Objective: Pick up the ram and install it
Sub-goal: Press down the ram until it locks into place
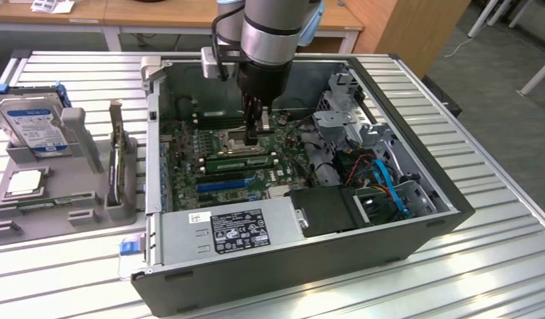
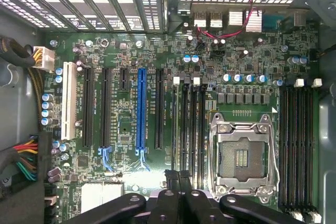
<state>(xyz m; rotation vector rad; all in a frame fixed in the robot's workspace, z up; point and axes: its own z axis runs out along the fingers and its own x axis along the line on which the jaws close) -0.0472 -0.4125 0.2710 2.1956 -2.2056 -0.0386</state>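
Claw [image 1: 254,138] fingers are seen drawn fully together, pointing straight down inside the open computer case [image 1: 282,266], low over the motherboard [image 1: 188,156]. Nothing can be made out clamped between them.

On the exterior view's clock face the claw is placed near the middle of the case, with the power supply [image 1: 232,232] at 6 o'clock of it and the drive cage [image 1: 343,126] at 3 o'clock. Outside the case, at 9 o'clock, a parts holder [image 1: 42,199] is seen with a hard drive [image 1: 33,123] standing in it.

The processor socket [image 1: 230,141] is found just at 8 o'clock of the fingertips. The ram [image 1: 241,160] is seen as a green stick lying along a memory slot immediately at 6 o'clock of the socket, directly under the claw. Whether the fingertips are touching its upper edge cannot be told.

The step in hand is judged to be installation, not pick-up: the stick appears already placed in its slot and is probably being pressed home. Full seating is judged to call for straight, even downward pressure along the stick, so that both ends are pushed in and neither end is left raised.
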